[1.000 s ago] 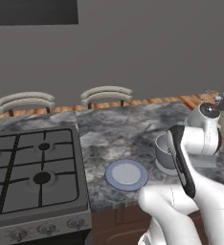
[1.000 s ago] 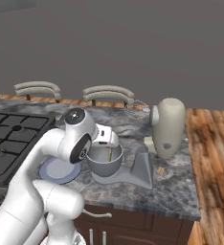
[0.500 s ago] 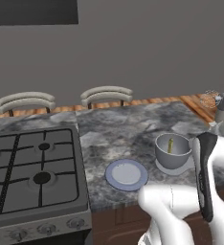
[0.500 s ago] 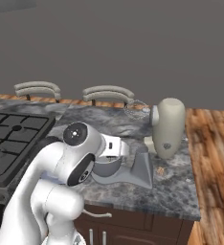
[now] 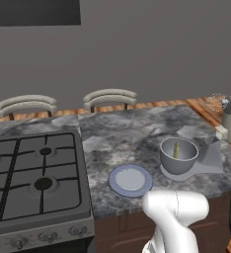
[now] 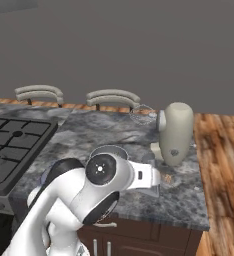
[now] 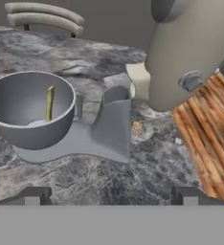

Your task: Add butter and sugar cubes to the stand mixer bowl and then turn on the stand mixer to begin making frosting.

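Observation:
The grey stand mixer bowl [image 5: 178, 156] [image 7: 31, 109] sits on the mixer's flat grey base [image 7: 85, 139]. The thin yellow butter [image 5: 175, 149] [image 7: 49, 102] leans inside it. The stand mixer [image 6: 176, 132] [image 7: 190, 52] has its cream head tilted up, with the wire whisk [image 5: 216, 102] in the air. A pale cream block [image 7: 139, 81] is part of the mixer's tilted-up head. My gripper [image 7: 111, 196] is open and empty. It hangs low at the counter's front edge, facing the mixer's base, with the bowl to its left.
A blue-rimmed plate [image 5: 130, 179] lies left of the bowl. The gas stove [image 5: 31, 173] fills the counter's left end. Two chair backs [image 5: 109, 98] stand behind the counter. Wooden floor [image 6: 223, 165] lies to the right. My arm [image 6: 96, 192] hides most of the bowl in the right base view.
My arm has swung down and to the right, away from above the bowl, which now shows uncovered in the left base view. The jaws stayed open.

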### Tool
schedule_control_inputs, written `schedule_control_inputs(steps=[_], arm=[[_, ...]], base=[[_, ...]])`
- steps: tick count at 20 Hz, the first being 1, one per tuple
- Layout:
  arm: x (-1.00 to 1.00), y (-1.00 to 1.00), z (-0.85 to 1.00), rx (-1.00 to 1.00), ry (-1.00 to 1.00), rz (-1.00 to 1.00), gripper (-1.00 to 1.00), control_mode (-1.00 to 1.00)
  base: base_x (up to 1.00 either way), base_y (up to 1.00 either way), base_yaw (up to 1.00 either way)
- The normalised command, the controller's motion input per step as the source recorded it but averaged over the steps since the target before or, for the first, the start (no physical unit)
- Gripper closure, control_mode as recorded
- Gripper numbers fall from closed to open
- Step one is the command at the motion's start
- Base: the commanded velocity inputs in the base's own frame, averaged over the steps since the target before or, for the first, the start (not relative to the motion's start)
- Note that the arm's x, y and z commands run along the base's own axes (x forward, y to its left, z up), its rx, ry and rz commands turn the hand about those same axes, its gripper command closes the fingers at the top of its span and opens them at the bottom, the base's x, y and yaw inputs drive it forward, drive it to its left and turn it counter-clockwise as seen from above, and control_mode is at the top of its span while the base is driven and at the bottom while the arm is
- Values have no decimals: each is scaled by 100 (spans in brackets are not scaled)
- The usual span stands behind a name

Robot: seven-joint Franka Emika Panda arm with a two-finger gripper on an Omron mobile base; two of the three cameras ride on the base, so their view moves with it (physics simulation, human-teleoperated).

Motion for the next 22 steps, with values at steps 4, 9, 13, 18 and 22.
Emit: schedule_control_inputs(steps=[4,9,13,18,22], arm=[[-13,-58,-5,-2,0,1,-100,-100],[0,-42,-36,-5,0,4,-100,-100],[0,-37,-42,-1,-6,13,-100,-100],[12,-44,-28,0,-10,18,-100,-100],[46,-37,-8,1,-7,23,-100,-100]], base=[[0,0,0],[0,0,0],[0,0,0],[0,0,0],[0,0,0]])
